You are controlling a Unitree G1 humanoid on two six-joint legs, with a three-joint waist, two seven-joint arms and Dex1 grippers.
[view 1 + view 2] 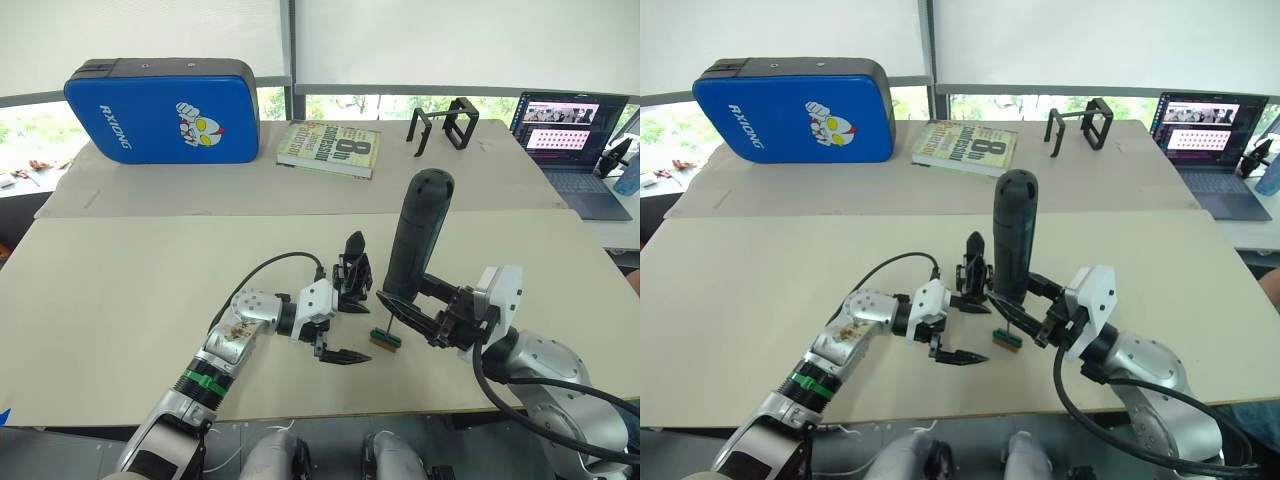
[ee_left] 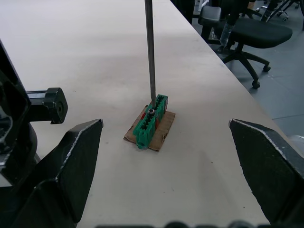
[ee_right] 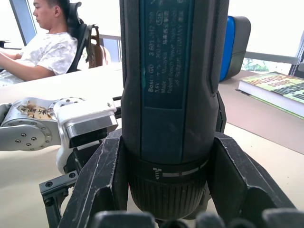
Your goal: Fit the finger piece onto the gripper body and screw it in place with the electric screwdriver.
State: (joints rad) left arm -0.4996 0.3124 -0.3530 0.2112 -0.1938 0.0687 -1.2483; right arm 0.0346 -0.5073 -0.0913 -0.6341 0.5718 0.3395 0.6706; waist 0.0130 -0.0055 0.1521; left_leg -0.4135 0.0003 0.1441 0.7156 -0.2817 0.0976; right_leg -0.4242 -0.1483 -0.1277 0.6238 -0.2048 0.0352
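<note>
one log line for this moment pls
right hand: holds electric screwdriver upright | bit on green block | left hand: open beside it

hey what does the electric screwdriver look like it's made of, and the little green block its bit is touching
Electric screwdriver: matte black plastic body by its dull sheen and printed label, with a thin grey, metal-looking bit.
Green block: probably molded plastic, glossy and ribbed, sitting on a brown, cardboard-like scrap.

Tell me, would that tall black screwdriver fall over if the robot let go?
Probably yes. The screwdriver stands upright on only its thin metal tip, resting on the small green block, so it would likely topple. Being round, it might then roll. It looks thick, so probably fairly heavy.
</note>
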